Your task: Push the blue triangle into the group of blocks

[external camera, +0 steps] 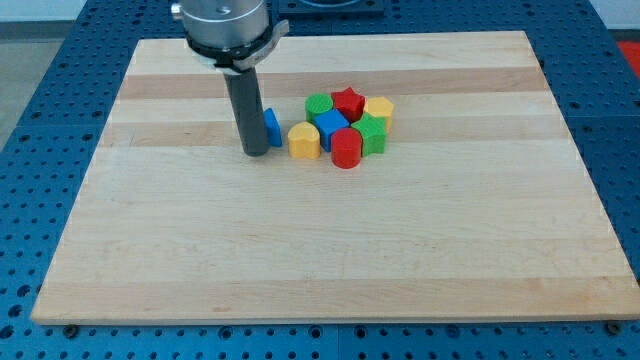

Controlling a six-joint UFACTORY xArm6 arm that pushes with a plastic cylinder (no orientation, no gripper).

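Note:
The blue triangle point(272, 127) lies on the wooden board point(320, 250), mostly hidden behind my rod; only its right part shows. My tip point(255, 153) rests on the board at the triangle's left side, touching or nearly touching it. Just right of the triangle is a yellow block point(303, 140), the nearest of the group, with a small gap between them. The group also holds a blue block point(330, 127), a red cylinder point(346, 149), a green block point(371, 134), a red star point(347, 101), a green block point(318, 105) and a yellow block point(379, 108).
The board sits on a blue perforated table point(40, 100). The arm's silver housing point(224, 25) hangs over the board's top left part.

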